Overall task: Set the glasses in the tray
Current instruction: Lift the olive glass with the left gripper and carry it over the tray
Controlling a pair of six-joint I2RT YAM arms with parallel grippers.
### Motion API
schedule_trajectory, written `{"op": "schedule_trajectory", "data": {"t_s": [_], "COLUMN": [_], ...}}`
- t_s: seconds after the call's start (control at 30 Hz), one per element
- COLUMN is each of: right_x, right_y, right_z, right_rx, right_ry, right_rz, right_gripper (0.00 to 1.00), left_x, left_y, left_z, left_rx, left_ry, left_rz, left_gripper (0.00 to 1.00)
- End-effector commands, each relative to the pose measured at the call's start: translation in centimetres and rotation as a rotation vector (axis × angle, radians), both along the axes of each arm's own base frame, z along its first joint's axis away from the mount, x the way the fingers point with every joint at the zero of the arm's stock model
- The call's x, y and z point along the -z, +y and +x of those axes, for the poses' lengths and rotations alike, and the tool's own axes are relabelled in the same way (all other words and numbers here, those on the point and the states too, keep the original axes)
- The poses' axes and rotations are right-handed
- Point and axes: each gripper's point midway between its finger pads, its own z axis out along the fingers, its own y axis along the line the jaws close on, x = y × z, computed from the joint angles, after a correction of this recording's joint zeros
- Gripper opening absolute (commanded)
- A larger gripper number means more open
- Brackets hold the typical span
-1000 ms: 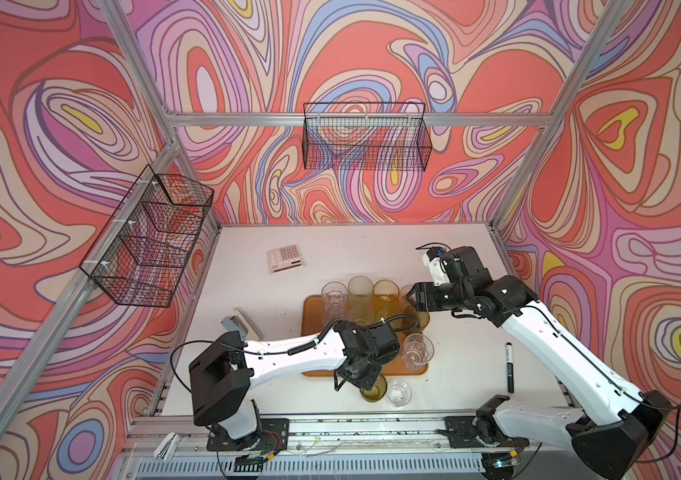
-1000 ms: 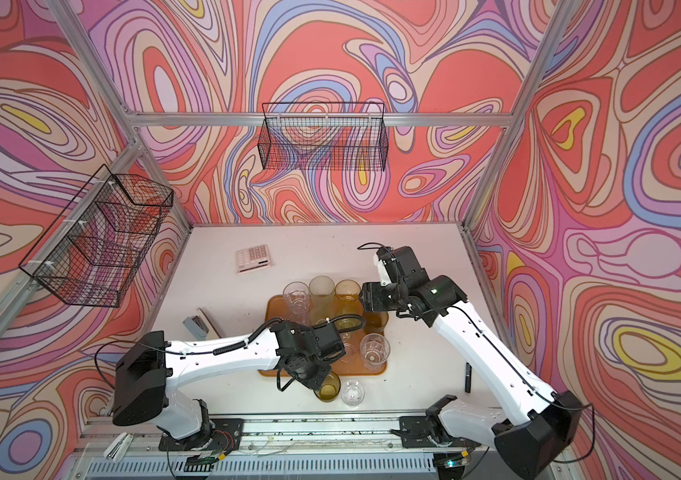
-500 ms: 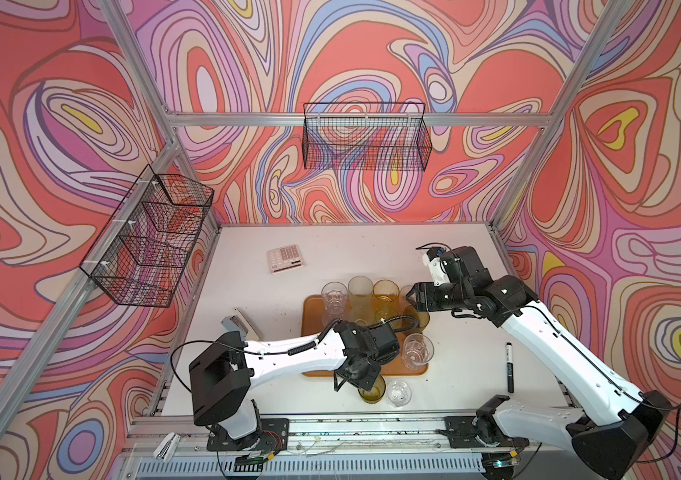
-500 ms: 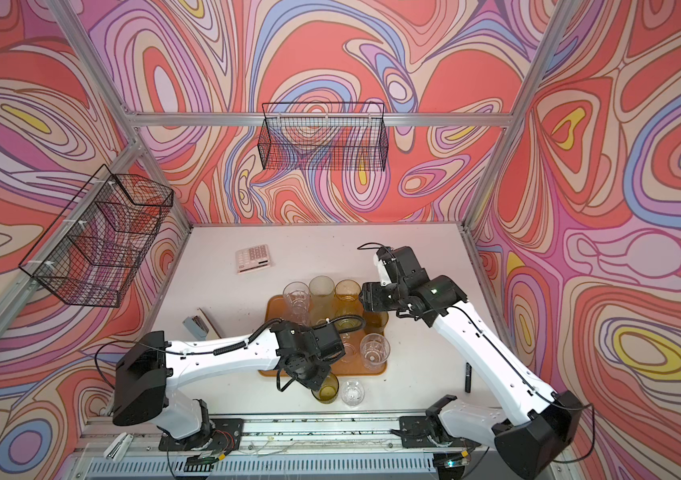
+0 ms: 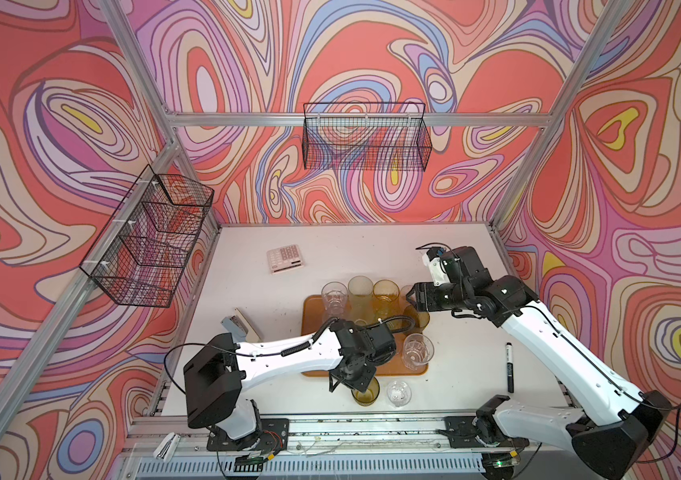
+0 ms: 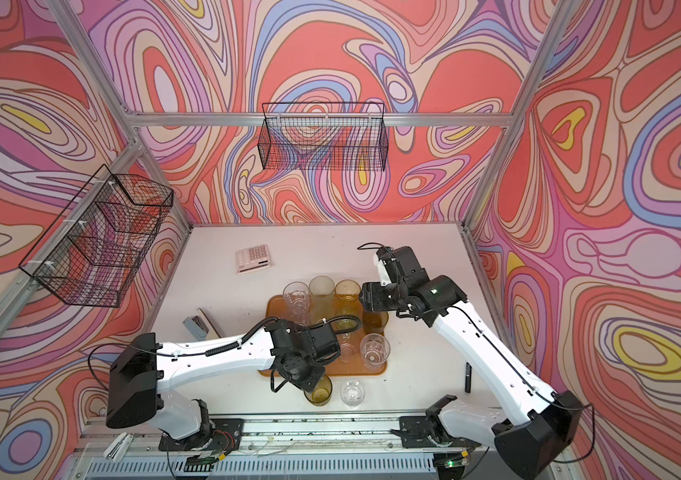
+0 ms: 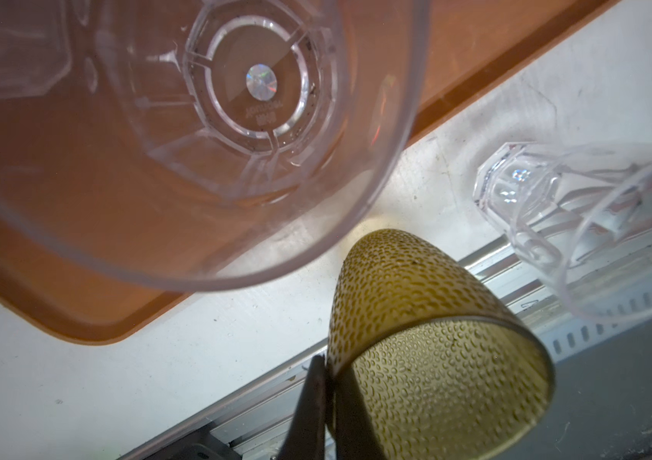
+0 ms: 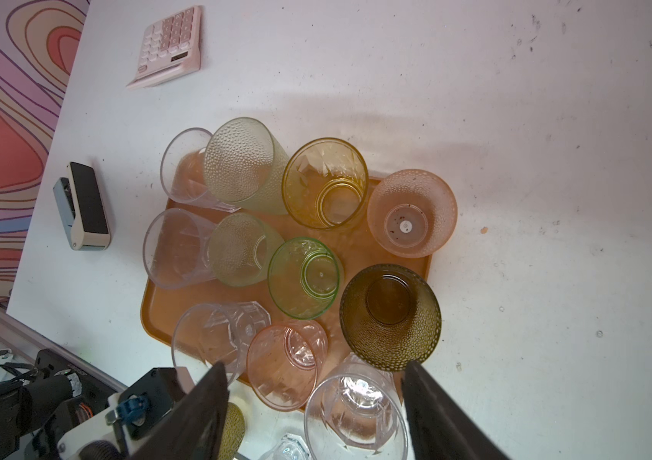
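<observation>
Left end effector [image 7: 326,402]: clamped on rim of olive dimpled glass [image 7: 428,350]; grip seen only in left wrist view.
Right end effector [image 8: 316,414]: spread, empty, above tray [image 8: 149,306].

The white table [image 5: 372,249] holds the orange tray [image 5: 309,316] near the front. A pink calculator [image 5: 285,258] lies farther back. A small grey stapler [image 5: 241,326] sits left of the tray, a black pen [image 5: 509,365] right. An amber glass [image 5: 366,392] and a clear glass [image 5: 399,392] stand just before the tray.
</observation>
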Motion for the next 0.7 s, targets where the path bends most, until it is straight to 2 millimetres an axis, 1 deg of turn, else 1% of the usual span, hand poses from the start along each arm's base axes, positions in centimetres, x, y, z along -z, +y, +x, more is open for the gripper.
{"op": "schedule_trajectory", "data": {"t_s": [0.0,0.27,0.67], "right_x": [-0.2,-0.4,-0.5], "right_y": [-0.1,0.1,0.2], "right_z": [0.0,0.1,0.2], "right_rx": [-0.006,-0.011,-0.014], "right_ry": [-0.011,-0.014,-0.015], "right_rz": [0.001,0.007,0.009], "right_gripper": [0.71,0.71,0.71], "left_x": [-1.4,-2.3,-3.0], "left_y": [1.3,3.2,7.2], "left_z": [-0.4,-0.1,1.0], "left_rx": [-0.017,-0.058,-0.126], "left_ry": [-0.009,-0.019,-0.008], "left_rz": [0.019,0.014,0.036], "left_gripper": [0.00,0.00,0.00]}}
